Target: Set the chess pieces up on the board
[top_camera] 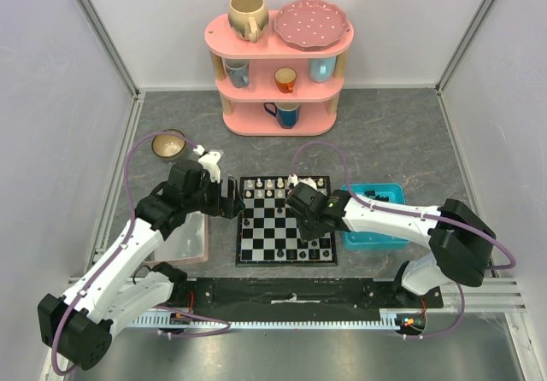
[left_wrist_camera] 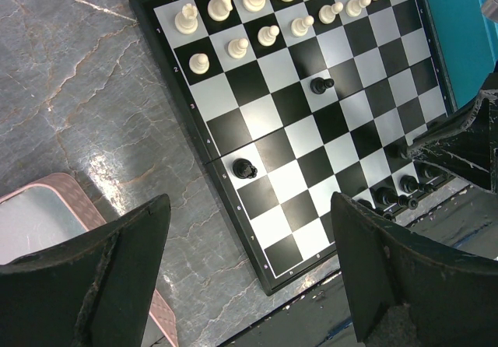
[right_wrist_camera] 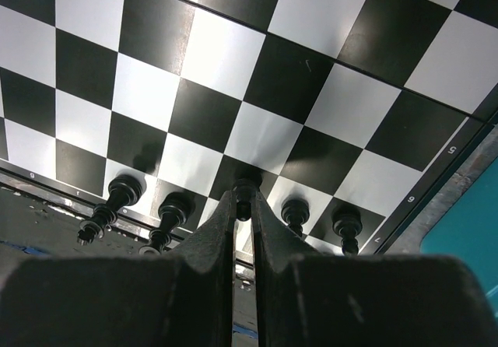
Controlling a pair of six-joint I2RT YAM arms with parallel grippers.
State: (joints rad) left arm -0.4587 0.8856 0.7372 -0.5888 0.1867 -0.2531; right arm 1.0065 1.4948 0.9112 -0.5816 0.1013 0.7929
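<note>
While white pieces (left_wrist_camera: 268, 34) line the far rows of the board (top_camera: 273, 227) | right claw (right_wrist_camera: 243, 207) pinches a black piece (right_wrist_camera: 245, 185) at the near row | left claw (left_wrist_camera: 249, 199) wide, empty | most black unplaced

One board (top_camera: 272, 227), two trays (top_camera: 195, 246), maybe sixteen white pieces (left_wrist_camera: 237, 47)

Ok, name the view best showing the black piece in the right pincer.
Right wrist: the black piece sits close up, clamped in the right pincer. Top view hides it under that pincer; left wrist shows only the pincer's body.
</note>
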